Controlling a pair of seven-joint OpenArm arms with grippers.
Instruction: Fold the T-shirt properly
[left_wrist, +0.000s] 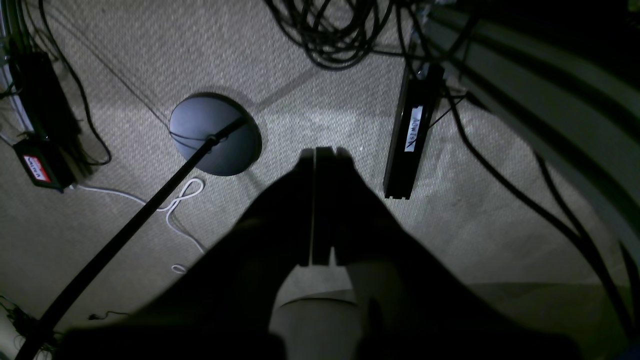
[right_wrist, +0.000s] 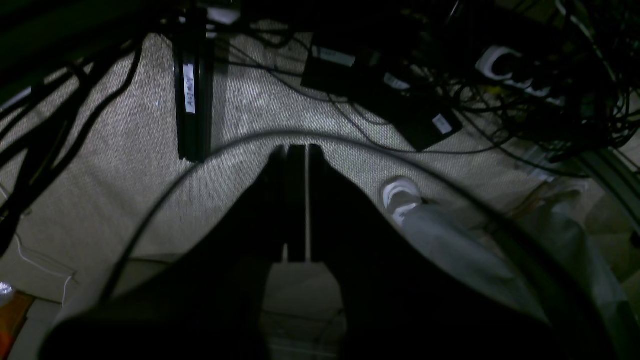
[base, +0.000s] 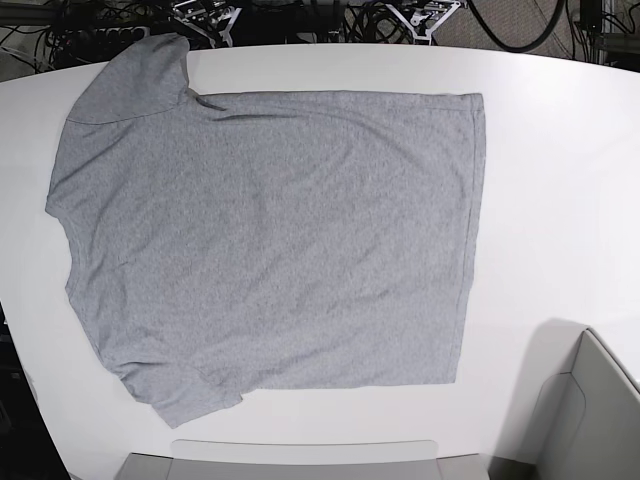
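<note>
Left gripper (left_wrist: 316, 152), right gripper (right_wrist: 295, 150): jaws together, empty (over floor). T-shirt (base: 270, 240) flat, soft, limp; grab hem corners.

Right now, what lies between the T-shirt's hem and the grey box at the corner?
Only bare white table, seen in the base view, between T-shirt and grey box.

T-shirt (base: 280, 240) flat on table (base: 560, 200) (left-centre)
</note>
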